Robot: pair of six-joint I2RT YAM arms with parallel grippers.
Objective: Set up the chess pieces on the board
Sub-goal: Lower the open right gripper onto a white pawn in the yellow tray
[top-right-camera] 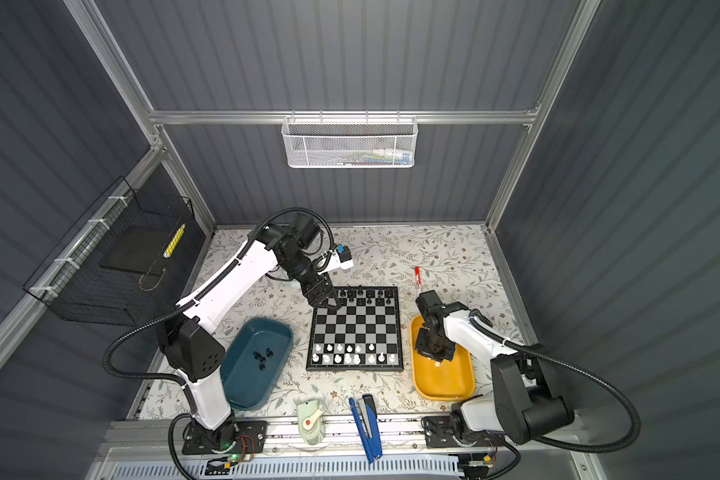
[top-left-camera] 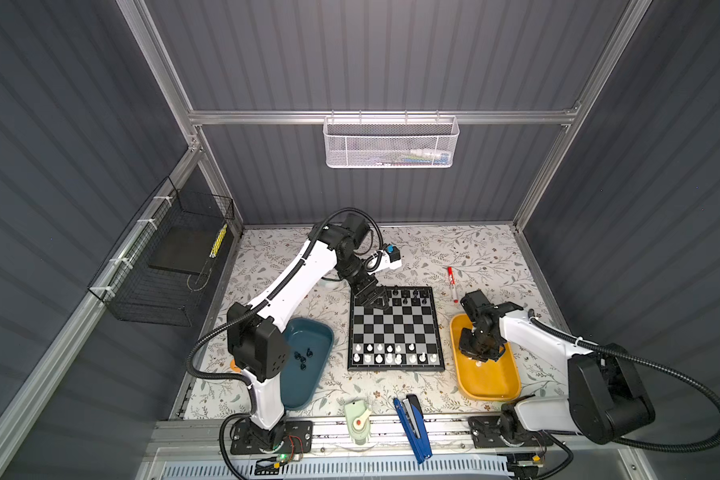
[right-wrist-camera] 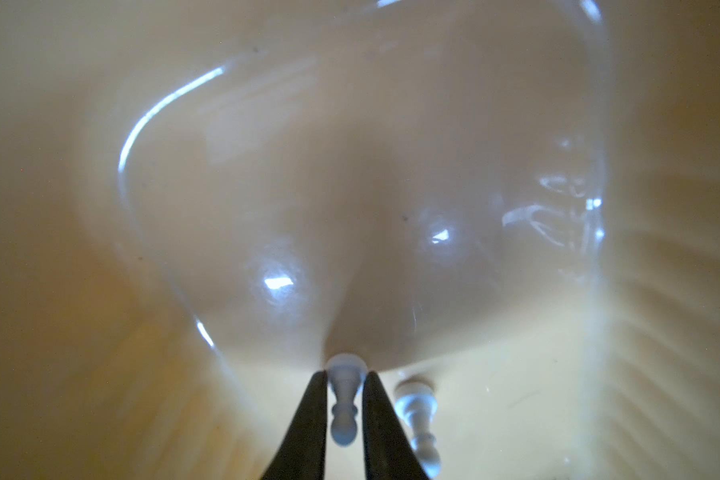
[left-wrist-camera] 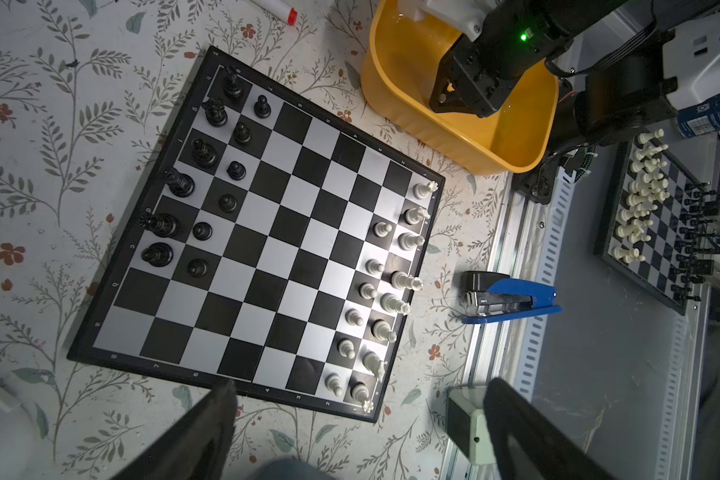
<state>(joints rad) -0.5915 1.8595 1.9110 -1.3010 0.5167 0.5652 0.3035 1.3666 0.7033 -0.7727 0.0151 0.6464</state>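
The board (top-left-camera: 395, 368) lies mid-table, with black chess pieces (top-left-camera: 410, 295) on its far rows and white ones (top-left-camera: 391, 353) on its near rows. My left gripper (top-left-camera: 377, 305) hovers open and empty over the board's far left corner. In the left wrist view its fingers (left-wrist-camera: 225, 399) frame the board (left-wrist-camera: 267, 232). My right gripper (right-wrist-camera: 345, 386) is down inside the yellow tray (top-left-camera: 491, 382), part open around a white pawn (right-wrist-camera: 344, 399). A second white piece (right-wrist-camera: 416, 415) lies beside the pawn. Several black pieces (top-left-camera: 304, 357) sit in the teal tray (top-left-camera: 304, 386).
A red-and-white pen (top-left-camera: 452, 282) lies beyond the board's far right corner. A blue stapler (top-left-camera: 412, 428) and a pale green device (top-left-camera: 358, 419) sit at the table's front edge. A black wire basket (top-left-camera: 163, 270) hangs on the left wall and a white mesh basket (top-left-camera: 389, 141) on the back rail.
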